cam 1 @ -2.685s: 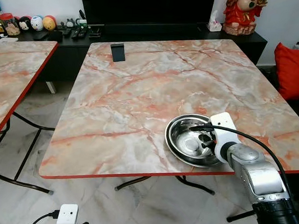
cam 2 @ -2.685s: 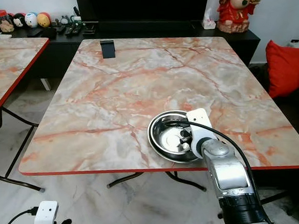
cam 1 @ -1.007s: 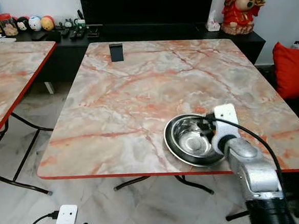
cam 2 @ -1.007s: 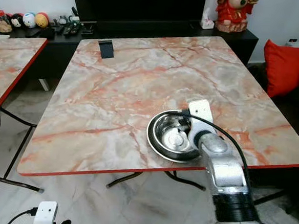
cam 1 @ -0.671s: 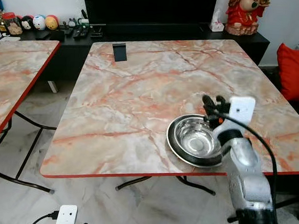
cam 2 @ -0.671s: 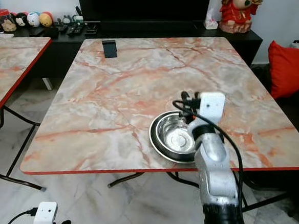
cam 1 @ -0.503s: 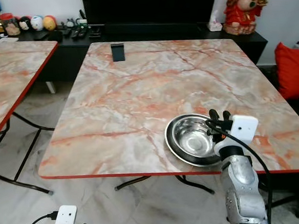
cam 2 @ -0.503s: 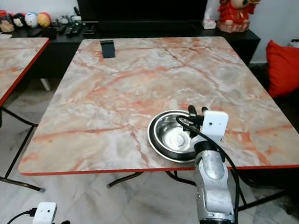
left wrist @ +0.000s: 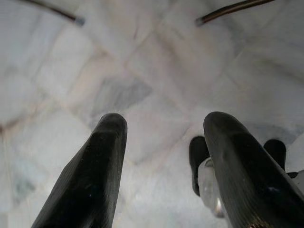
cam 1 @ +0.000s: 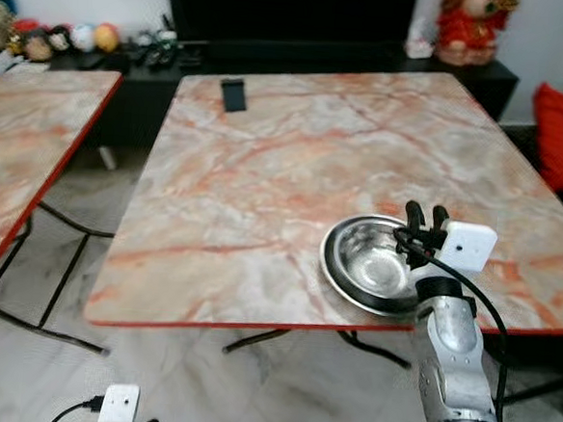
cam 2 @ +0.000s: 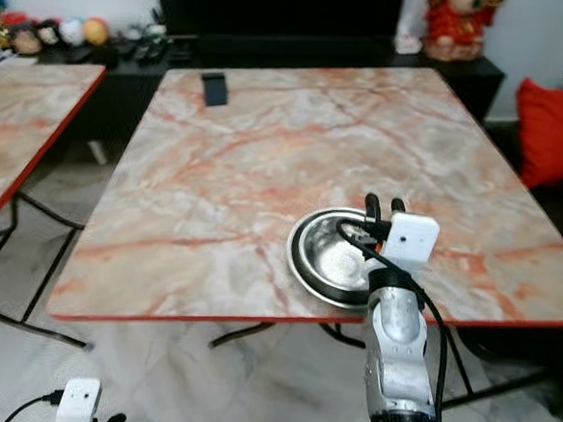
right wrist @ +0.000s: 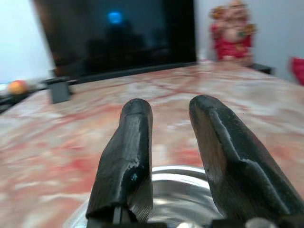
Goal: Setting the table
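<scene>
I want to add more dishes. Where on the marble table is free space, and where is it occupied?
Most of the marble table is bare: the whole stretch from the small black stand at the far edge down to the near red edge. The near right part is crowded: the steel bowl sits there, with the right gripper open above its rim.

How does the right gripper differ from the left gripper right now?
The right gripper is raised at table height, just above the steel bowl's near rim; the left gripper hangs low, pointing at the marble floor. The right one's fingers stand closer together than the left's. Both are open, empty, with two long black fingers.
</scene>
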`<state>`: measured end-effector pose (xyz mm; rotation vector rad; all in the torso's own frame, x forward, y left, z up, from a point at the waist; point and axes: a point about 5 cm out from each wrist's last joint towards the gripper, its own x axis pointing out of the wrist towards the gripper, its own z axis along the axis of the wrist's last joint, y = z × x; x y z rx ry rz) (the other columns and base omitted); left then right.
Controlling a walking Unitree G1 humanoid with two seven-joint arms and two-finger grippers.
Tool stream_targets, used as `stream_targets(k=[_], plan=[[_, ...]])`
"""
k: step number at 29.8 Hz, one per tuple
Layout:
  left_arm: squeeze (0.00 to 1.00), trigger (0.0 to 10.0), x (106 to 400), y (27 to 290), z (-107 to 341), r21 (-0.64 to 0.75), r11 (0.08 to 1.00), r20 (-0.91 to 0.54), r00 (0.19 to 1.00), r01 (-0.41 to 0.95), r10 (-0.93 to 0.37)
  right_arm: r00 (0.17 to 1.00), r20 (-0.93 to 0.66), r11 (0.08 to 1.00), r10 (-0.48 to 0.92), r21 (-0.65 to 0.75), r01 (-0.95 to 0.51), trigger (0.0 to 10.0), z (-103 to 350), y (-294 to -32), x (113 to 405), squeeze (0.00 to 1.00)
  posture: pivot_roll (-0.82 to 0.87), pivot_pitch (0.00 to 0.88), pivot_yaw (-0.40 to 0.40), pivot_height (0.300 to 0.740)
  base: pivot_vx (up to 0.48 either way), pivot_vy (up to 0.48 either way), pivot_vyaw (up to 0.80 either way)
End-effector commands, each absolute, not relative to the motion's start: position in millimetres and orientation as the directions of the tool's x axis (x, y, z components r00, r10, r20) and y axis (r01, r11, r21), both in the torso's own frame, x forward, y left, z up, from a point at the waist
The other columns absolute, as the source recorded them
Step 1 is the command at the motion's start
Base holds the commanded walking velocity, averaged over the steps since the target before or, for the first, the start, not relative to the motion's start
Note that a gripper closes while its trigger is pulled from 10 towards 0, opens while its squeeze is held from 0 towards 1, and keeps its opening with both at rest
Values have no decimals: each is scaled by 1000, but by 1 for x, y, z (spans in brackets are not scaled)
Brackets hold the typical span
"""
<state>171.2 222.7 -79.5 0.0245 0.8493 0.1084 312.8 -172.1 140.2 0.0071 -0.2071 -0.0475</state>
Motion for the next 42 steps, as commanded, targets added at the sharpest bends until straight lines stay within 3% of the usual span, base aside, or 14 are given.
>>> stream_targets(k=[1,7,17,42], plan=[[0,10000,164,226,-82,65,992,-758,641,-104,117,976,214,999,-32,4,32,10000,142,-168,315,0,-87,0,72,740,0,0,800],[0,10000,165,226,-82,65,992,-757,642,-107,119,977,214,1000,-17,13,15,10000,143,-165,317,0,-83,0,72,740,0,0,754],[0,10000,167,225,-82,55,991,-757,642,-124,123,973,229,998,-30,60,17,10000,148,-163,324,0,-82,0,76,740,0,0,0],[0,10000,168,222,-82,50,992,-757,643,-120,116,972,236,999,6,39,-16,10000,151,-152,329,0,-81,0,75,740,0,417,0]])
